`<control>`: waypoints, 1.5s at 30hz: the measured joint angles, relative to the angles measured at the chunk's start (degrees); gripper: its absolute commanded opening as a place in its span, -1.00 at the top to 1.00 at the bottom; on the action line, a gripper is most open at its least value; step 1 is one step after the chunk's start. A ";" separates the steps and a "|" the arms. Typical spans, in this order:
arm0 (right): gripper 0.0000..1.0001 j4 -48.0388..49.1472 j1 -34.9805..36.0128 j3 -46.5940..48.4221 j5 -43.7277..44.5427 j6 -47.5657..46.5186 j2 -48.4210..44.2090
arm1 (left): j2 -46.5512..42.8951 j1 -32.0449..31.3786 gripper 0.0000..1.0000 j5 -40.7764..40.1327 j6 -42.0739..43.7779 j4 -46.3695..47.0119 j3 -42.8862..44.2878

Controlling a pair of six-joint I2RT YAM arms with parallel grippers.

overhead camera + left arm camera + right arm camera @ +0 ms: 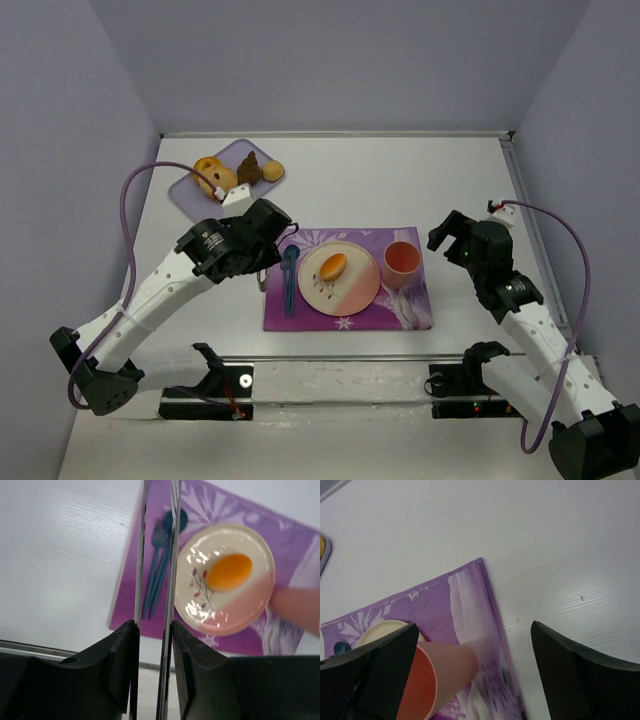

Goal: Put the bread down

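The bread [333,265] [229,571], a small orange-golden oval roll, lies on the cream and pink plate [352,296] [235,617] in the middle of the purple mat [400,312]. My left gripper [268,270] [158,500] hovers just left of the plate, over the mat's left edge. Its jaws are drawn together to a narrow slit with nothing between them. My right gripper [450,235] [475,645] stands wide open and empty above the mat's right edge, beside the cup.
A pink cup [402,262] [445,675] stands right of the plate. Teal cutlery [289,275] [157,570] lies left of it on the mat. A lilac tray [188,195] at the back left holds a ring doughnut [212,172], a brown pastry [248,170] and a bun [272,171].
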 measured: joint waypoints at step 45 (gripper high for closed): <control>-1.00 -0.02 0.00 0.00 -0.52 3.34 -2.60 | -18.21 34.84 -0.98 3.93 5.77 28.87 -28.30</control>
